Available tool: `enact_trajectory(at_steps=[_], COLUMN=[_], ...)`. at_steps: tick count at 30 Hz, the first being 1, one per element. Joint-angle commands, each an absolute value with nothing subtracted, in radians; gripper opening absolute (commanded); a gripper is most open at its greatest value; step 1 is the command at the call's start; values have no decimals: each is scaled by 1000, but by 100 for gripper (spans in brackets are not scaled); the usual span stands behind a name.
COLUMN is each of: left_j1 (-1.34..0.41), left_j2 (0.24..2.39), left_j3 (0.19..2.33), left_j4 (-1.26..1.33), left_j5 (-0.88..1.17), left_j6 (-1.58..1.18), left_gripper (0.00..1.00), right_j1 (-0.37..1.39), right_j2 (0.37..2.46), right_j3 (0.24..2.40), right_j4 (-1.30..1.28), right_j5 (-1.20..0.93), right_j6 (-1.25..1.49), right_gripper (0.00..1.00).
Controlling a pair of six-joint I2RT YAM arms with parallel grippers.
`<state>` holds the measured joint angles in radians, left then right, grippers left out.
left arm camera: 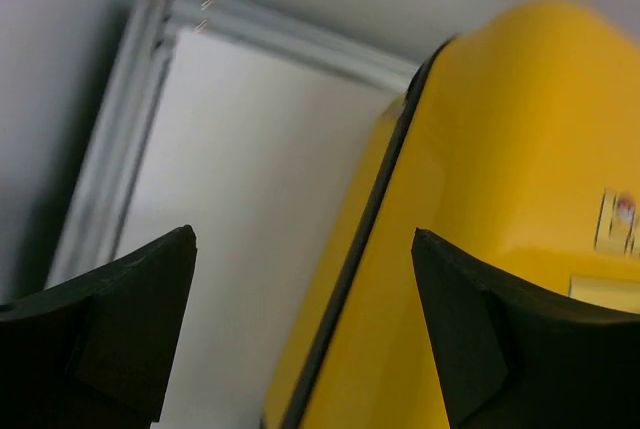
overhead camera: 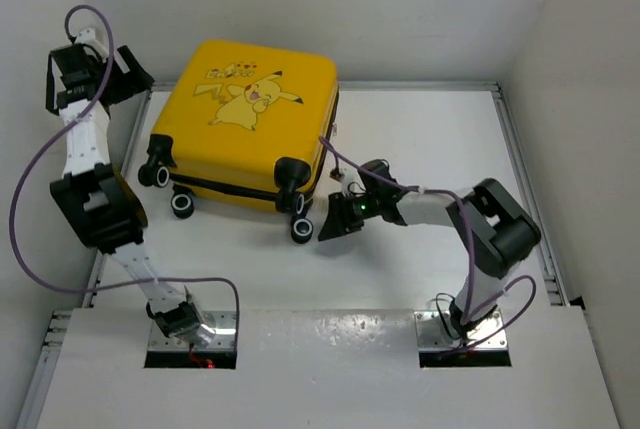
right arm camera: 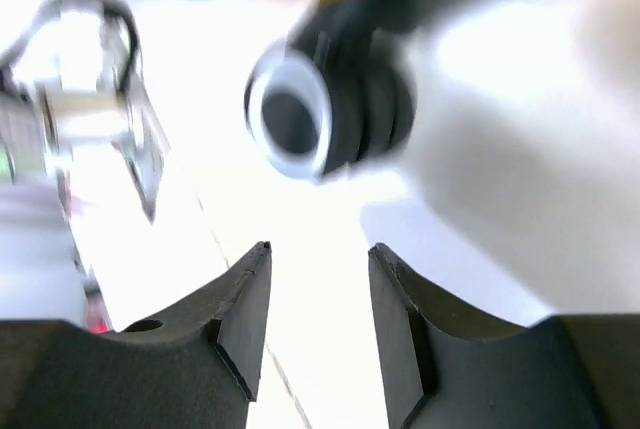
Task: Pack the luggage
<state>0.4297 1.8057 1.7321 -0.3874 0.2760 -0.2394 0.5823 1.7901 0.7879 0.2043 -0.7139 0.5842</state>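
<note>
Luggage [overhead camera: 250,119] lies flat on the counter [overhead camera: 430,139], toward the far left corner, Pikachu lid [overhead camera: 245,97] up, both shells together, wheels facing the arm bases. No loose items show beside it from overhead. Judgement: the filling looks done and the lid is down. Whether the zipper seam [left arm camera: 372,214] is run shut all the way round cannot be told, so closing it may be what is left. The left jaws hang at the case's far left corner, spread wide and released, nothing between them. The right jaws sit low, just beside the near right wheel [right arm camera: 320,119], part-way apart over a bare gap, grasping nothing. The overhead view alone gives the whole layout and the cartoon, but not the gap of either pair of jaws. The left wrist view alone shows the black seam close up, running between the yellow shells, with the counter's raised rim [left arm camera: 130,149] behind. The right wrist view alone shows the wheel head-on: black tyre, pale hub, blurred, ahead of the jaws and apart from them.
</note>
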Motion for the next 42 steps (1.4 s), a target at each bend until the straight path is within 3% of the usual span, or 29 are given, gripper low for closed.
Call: enact_trajectory(at_steps=[1,3,8,15,21,24,29,33,42], left_j1=[469,433,301,143,239,330,380,380,370], left_j2=[2041,2136,2250,2330,2189,2052,1838,1649,1431], left_j3=[1941,2005,1985,2078,2079,2079,2051,1897,1718], left_j4=[-334,-301,-268,-288,-224,-198,-447,-690,-1225], left_j5=[720,907,1072,1166,814,657,641,704,742], left_j6=[-357,-432,-446,-423,-402,-362,14,303,818], left_gripper=[89,88,88,86,100,100,100,100,100], right_j1=[555,517,430,391,439,503,627,725,842], right_j2=[1622,1487,1261,1285,1470,1563,1666,1729,1807], right_j3=[695,652,528,476,483,572,768,899,1058], right_j4=[100,78,147,403,714,778,798,752,720], right_j5=[-788,-772,-582,-449,-439,-443,-572,-664,-562], right_j6=[328,281,120,-66,-144,-144,-158,-124,-19], right_gripper=[43,43,46,46,47,48,48,48,51])
